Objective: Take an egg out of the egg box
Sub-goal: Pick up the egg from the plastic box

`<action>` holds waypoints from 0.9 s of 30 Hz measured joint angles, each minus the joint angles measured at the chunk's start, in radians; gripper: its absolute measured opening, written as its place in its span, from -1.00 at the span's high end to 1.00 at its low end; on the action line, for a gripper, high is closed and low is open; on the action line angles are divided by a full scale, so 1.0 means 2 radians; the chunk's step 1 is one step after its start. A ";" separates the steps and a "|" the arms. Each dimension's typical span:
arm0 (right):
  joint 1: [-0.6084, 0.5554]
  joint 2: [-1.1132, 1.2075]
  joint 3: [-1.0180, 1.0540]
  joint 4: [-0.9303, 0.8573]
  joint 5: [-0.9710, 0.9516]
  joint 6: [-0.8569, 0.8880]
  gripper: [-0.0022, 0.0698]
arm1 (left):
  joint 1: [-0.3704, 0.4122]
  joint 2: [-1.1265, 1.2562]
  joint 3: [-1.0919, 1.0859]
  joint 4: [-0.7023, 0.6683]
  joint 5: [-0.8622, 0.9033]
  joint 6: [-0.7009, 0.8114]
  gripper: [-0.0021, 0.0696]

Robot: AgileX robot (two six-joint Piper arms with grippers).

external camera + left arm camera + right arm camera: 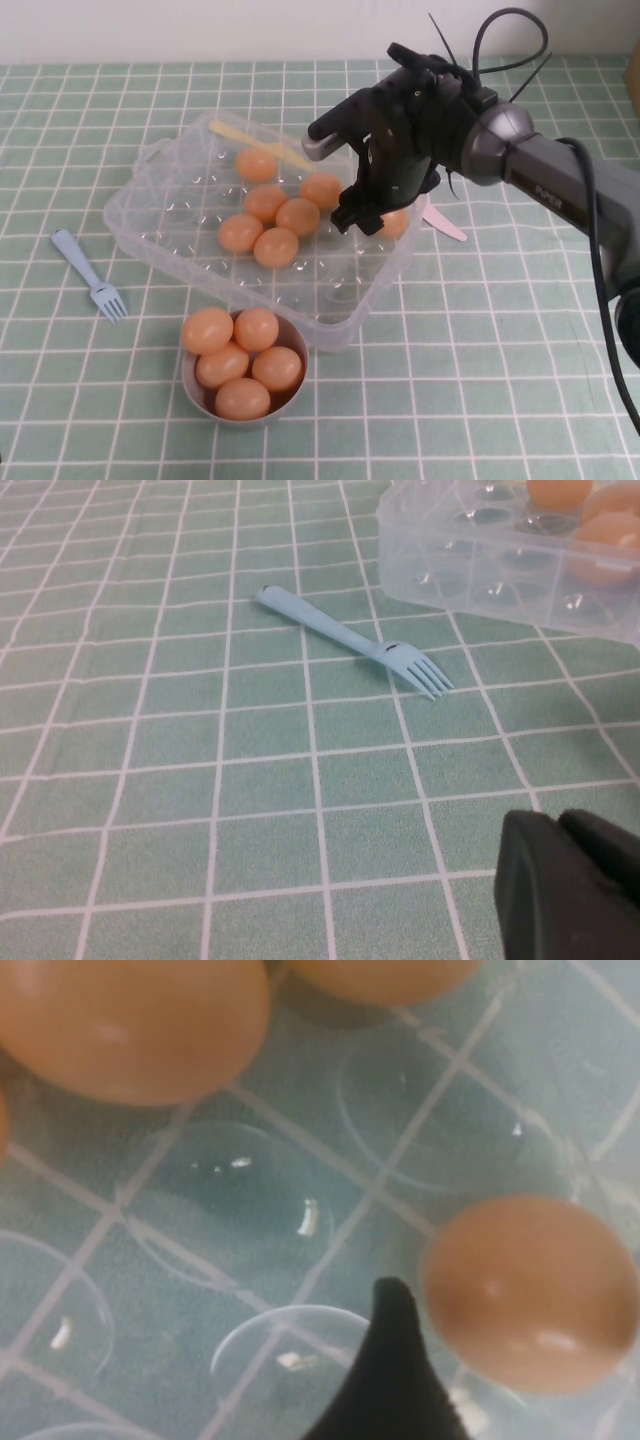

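Table covered by a green cloth (480, 380) with a white grid of squares, reaching from near edge to far edge. Beyond it a plain pale wall (200, 30) (no marks visible). Light even and soft; shadows faint. Brown edge at far right, unidentifiable.

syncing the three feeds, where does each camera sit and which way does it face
High view: raised on the robot's side, angled down at the egg box, grey bowl and right hand, open over one egg.
Left wrist view: low over the tablecloth, facing the blue fork; the left hand shows at the edge.
Right wrist view: inside the box, close on that egg; one fingertip shows.
Shared: fork, box and eggs.
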 joint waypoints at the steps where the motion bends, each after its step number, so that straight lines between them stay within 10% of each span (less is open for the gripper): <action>1: 0.000 0.002 0.000 0.000 0.000 0.000 -0.36 | 0.000 0.000 0.000 0.000 0.000 0.000 0.95; 27: 0.000 0.017 0.000 -0.005 -0.025 0.001 -0.35 | 0.000 0.000 0.000 0.000 0.000 0.000 0.95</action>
